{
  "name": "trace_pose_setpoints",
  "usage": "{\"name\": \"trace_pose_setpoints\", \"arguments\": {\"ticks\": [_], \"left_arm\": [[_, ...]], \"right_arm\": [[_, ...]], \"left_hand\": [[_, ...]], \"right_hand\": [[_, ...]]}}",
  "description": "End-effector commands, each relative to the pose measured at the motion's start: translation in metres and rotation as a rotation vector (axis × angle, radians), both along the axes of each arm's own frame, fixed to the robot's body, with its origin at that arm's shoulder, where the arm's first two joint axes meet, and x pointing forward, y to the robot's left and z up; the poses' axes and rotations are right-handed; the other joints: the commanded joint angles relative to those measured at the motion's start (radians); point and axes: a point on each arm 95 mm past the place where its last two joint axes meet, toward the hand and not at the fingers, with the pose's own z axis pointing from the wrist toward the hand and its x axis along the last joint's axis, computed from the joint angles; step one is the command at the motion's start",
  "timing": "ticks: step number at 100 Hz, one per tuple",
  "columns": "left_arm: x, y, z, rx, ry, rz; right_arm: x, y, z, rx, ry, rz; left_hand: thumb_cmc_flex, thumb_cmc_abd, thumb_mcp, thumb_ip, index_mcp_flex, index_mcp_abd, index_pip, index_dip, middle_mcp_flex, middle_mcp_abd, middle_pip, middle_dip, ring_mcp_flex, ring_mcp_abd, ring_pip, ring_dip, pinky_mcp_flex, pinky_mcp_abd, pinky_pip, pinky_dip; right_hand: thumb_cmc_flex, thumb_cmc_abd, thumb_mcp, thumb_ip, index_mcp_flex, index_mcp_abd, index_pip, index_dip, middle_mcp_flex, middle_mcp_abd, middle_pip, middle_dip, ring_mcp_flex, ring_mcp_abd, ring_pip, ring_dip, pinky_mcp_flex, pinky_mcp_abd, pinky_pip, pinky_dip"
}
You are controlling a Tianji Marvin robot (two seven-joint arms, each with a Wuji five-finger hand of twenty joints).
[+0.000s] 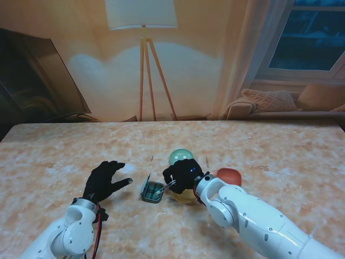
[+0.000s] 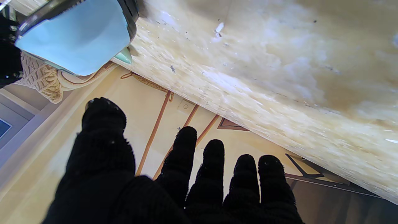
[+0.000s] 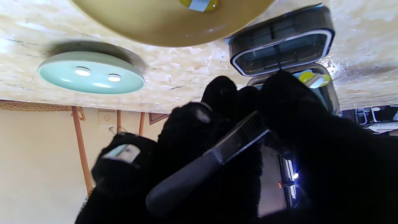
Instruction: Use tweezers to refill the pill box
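Black-gloved right hand (image 1: 180,174) clenches the tweezers (image 3: 214,155) over the open pill box (image 1: 153,191); at its nine o'clock, the left hand (image 1: 105,181) hovers open above the bench (image 1: 54,156).

Tweezers' (image 3: 211,155) tips — hidden behind fingers (image 3: 289,99); yellow bowl (image 3: 168,18) cut off by the edge.

Warm, even light fills the stand view, with a bright patch on the worktop (image 1: 64,156) at left, while both wrist views show glare on the marble and the black gloved fingers (image 3: 224,93) close up, soft and featureless.
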Motion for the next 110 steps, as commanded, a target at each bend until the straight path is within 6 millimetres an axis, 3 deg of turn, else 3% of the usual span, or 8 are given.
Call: {"name": "trace_pose_setpoints", "arguments": {"ticks": [1,19,57,110], "left_arm": [[-0.003,-0.001,-0.003,-0.004,0.016,-0.002],[-0.004,0.0,-0.004,-0.001,0.019,0.002],[-0.006,0.001,-0.005,-0.011,0.018,0.015],[-0.007,0.002,-0.005,-0.011,0.02,0.021]], "right_arm": [[-0.001,0.006,-0.005,-0.003,0.027,-0.002],[0.002,0.009,-0.009,-0.007,0.036,-0.019],[0.005,0.01,-0.014,-0.023,0.08,-0.04],[0.007,0.004,-0.002,-0.01,0.05,-0.049]], "left_hand": [[0.003,0.044,-0.02,0.033,0.023,0.002,-0.024,-0.008,-0.007,-0.015,-0.005,0.003,-0.035,-0.029,0.012,-0.011,-0.018,-0.037,-0.014,-0.01],[0.006,0.044,-0.019,0.033,0.023,0.0,-0.024,-0.008,-0.007,-0.016,-0.004,0.003,-0.036,-0.029,0.013,-0.01,-0.019,-0.038,-0.013,-0.01],[0.015,0.055,-0.019,0.033,0.032,-0.004,-0.018,-0.006,-0.002,-0.018,-0.001,0.005,-0.033,-0.03,0.017,-0.01,-0.018,-0.041,-0.008,-0.008],[0.014,0.048,-0.022,0.033,0.023,-0.001,-0.021,-0.009,-0.008,-0.017,-0.003,0.004,-0.036,-0.03,0.017,-0.011,-0.02,-0.044,-0.008,-0.008]], "right_hand": [[0.054,0.081,0.011,0.048,0.039,-0.117,0.048,0.038,0.01,0.144,0.016,-0.007,0.009,-0.122,0.026,0.012,0.031,-0.141,0.032,0.019],[0.052,0.096,-0.014,0.042,0.026,-0.107,0.036,0.031,0.0,0.131,0.004,-0.008,-0.002,-0.122,0.02,0.011,0.018,-0.137,0.023,0.019],[0.03,0.038,-0.012,-0.007,-0.053,-0.073,0.0,0.017,-0.061,0.116,-0.06,-0.006,-0.071,-0.103,-0.005,0.012,-0.054,-0.107,-0.024,0.017],[0.04,0.055,-0.016,-0.01,-0.028,-0.081,0.005,0.016,-0.039,0.108,-0.057,0.007,-0.061,-0.107,0.003,0.019,-0.054,-0.108,-0.017,0.027]]}}
